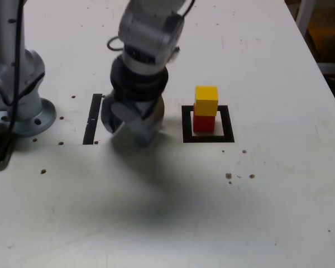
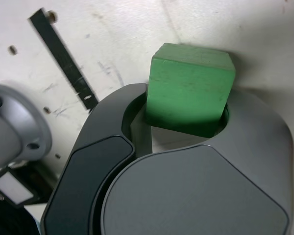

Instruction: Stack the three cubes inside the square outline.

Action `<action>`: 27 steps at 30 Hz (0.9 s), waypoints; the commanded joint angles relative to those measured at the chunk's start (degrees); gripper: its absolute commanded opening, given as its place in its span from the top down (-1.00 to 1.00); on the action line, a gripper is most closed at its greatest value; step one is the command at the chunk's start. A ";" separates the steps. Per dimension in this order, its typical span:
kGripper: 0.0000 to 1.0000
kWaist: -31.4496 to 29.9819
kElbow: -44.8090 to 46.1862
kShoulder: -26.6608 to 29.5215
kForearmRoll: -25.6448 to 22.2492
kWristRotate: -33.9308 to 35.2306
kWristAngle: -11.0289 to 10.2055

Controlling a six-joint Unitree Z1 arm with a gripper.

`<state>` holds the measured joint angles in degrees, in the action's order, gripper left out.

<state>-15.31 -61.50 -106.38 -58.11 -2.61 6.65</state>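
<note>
I have the table (image 1: 279, 212) mostly bare, the arm's base (image 1: 22, 106) at the exterior view's left and a straight black tape strip (image 1: 92, 118) just beside the gripper (image 1: 131, 125). The square outline (image 1: 207, 124) sits to the exterior view's right of the gripper, well clear of it, and already holds two of the three cubes: the red cube (image 1: 204, 123) on the white centre with the yellow cube (image 1: 206, 100) stacked on top, roughly aligned. So I judge I am on the last block. The exterior view hides it completely behind the gripper body; only the wrist view shows the green cube (image 2: 190, 88) sitting between the jaws, which are closed in around it, with the cube slightly skewed in the grasp. Whether it is lifted off the table I cannot tell. Next, I reckon I need to raise it higher than the yellow top, carry it across over the outline, square it up and lower it gently, since a skewed placement could topple the stack.
</note>
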 commanded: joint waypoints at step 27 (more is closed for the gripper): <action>0.48 5.95 -44.06 -2.54 -31.46 11.15 1.95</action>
<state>-9.71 -104.17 -108.11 -88.91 8.45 8.19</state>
